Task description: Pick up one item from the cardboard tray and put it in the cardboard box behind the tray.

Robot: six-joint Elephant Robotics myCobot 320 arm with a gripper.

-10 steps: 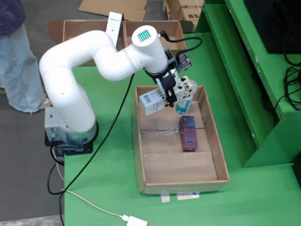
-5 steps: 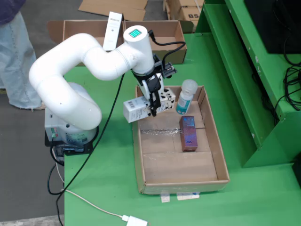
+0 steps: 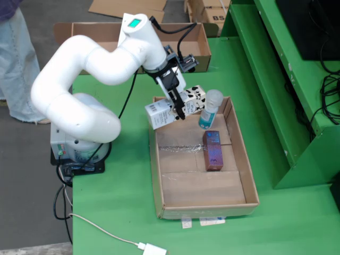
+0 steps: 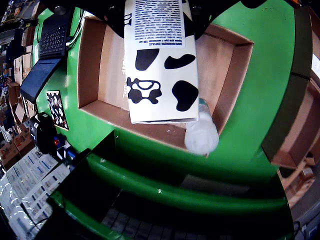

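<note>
Fingers: black gripper (image 3: 175,104) clamped on the white cow-spotted carton (image 3: 175,109).
Carton position: airborne, tilted, over the far-left corner of the shallow cardboard tray (image 3: 249,186).
Risk: you may see the carton slip or snag a wall of the far brown cardboard box (image 3: 199,40); the grip sits off-centre.
Hidden: fingertip contact is cut off in the wrist view.

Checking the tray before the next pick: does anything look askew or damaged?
Nothing looks damaged or spilled. The claw holds the cow-print carton tilted above the tray's far-left corner; the bottle stands upright and the maroon box lies flat.
</note>
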